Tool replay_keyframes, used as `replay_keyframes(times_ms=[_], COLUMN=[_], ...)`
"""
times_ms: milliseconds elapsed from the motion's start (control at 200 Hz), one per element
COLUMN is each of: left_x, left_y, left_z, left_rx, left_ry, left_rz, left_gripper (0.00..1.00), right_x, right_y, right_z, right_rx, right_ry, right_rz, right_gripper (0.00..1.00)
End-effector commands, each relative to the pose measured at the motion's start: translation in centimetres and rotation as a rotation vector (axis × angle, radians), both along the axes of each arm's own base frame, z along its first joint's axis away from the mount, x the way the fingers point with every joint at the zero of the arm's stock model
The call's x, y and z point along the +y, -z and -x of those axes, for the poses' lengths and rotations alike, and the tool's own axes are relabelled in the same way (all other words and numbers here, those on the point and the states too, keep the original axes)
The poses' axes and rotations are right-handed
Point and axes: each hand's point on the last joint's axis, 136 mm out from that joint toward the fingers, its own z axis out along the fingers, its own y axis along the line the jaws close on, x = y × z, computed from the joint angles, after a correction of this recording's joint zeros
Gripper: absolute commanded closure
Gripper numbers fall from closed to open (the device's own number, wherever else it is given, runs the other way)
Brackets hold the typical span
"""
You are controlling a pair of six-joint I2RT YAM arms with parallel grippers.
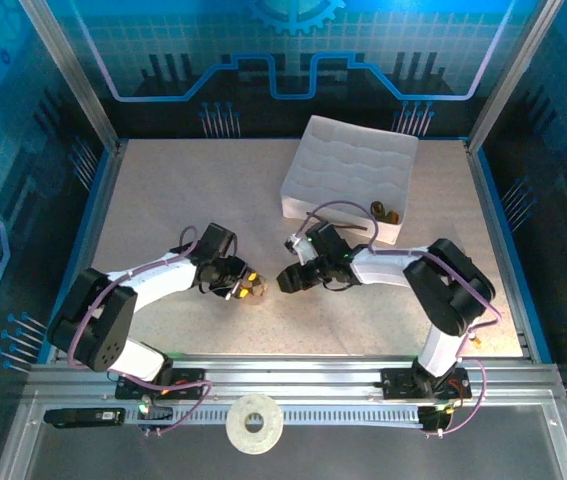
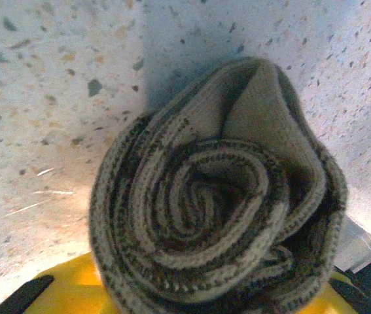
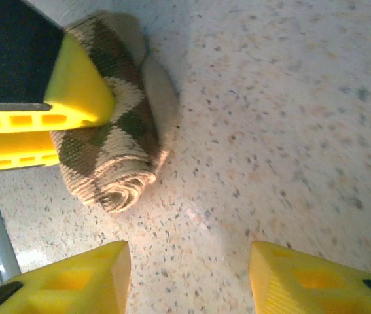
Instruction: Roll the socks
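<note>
Rolling looks finished on the checked sock: we see a tight spiral lying on the table near its middle, one end pinched in the left gripper. Just beside it, the right gripper holds its fingers apart, empty. Farther right, something brown-orange lies inside the white box, too small to name; we judge the second sock unconfirmed.

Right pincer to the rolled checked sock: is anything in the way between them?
Nothing visible does. Bare table lies between the open right pincer and the rolled checked sock. The left pincer's fingers are at the sock's far side, off that path.
</note>
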Motion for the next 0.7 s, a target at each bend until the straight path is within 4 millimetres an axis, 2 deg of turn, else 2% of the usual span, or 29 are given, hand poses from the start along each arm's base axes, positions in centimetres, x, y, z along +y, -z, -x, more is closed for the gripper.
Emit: replay_keyframes(times_ms=[0,115,185,210,255,320,425,585,620,690], left_x=[2.4,1.3,0.5,0.3,-0.1,-0.6,-1.3,-2.2,-2.3,-2.6], left_y=[1.3,-1.9,-4.2,-5.0,-6.5,-8.3,-10.5,-13.1,-13.5,-14.1], left_z=[3.5,1.5,-0.2,-0.8,-1.8,-3.1,-4.7,-6.5,-6.9,-7.3], left_rx=[0.125,0.041,-0.019,-0.039,-0.068,-0.094,-0.113,-0.141,-0.145,-0.153], left_ry=[-0.011,-0.035,-0.056,-0.067,-0.079,-0.095,-0.122,-0.154,-0.158,-0.162], left_rz=[-0.091,0.004,0.078,0.101,0.143,0.199,0.279,0.381,0.391,0.411], left_gripper=[1.0,1.0,1.0,1.0,1.0,1.0,1.0,1.0,1.0,1.0], right_x=[-0.3,-0.5,-0.1,0.0,0.2,0.7,1.7,3.6,4.2,4.7], right_y=[-0.7,-0.4,-2.0,-2.6,-4.6,-7.3,-10.7,-14.3,-15.6,-16.4], right_z=[-0.1,2.1,2.3,2.3,2.0,1.4,0.2,-1.4,-1.9,-2.5], right_rx=[0.163,0.378,0.416,0.422,0.406,0.391,0.419,0.52,0.525,0.539], right_ry=[0.213,0.295,0.357,0.382,0.422,0.468,0.532,0.633,0.643,0.681], right_rz=[-0.022,0.016,-0.026,-0.05,-0.108,-0.177,-0.313,-0.521,-0.578,-0.63], right_gripper=[0.46,0.44,0.41,0.36,0.25,0.2,0.19,0.17,0.17,0.17])
